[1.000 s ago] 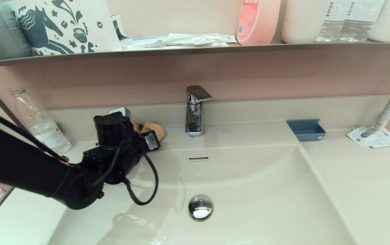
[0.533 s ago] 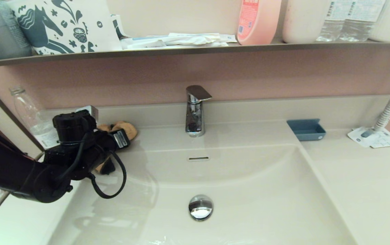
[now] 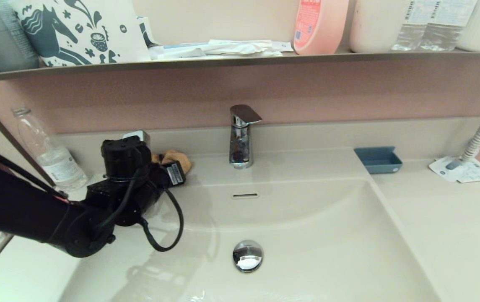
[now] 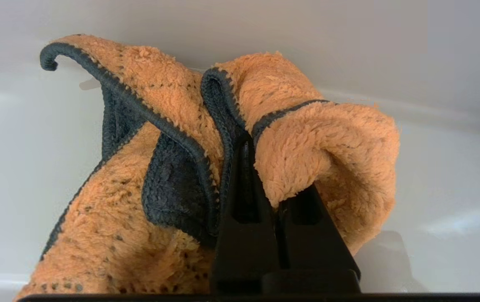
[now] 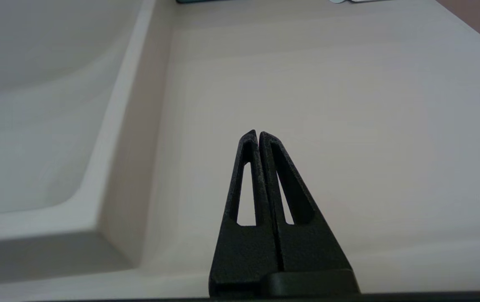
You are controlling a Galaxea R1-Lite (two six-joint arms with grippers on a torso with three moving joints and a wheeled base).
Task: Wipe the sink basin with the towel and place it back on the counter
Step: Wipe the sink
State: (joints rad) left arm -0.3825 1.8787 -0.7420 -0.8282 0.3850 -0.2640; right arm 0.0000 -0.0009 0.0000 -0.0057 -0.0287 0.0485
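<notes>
Left gripper has swung back toward frame centre from the left over the last half second, roughly to where it sat a second ago: a side-to-side stroke. Judged: wiping still under way along the back-left of the sink basin, return to the counter not yet begun. Fingers closed, pinching a fold of the towel; cloth bunches around and ahead of the tips, left of the faucet in head view. Right gripper closed, empty, parked over the right counter
</notes>
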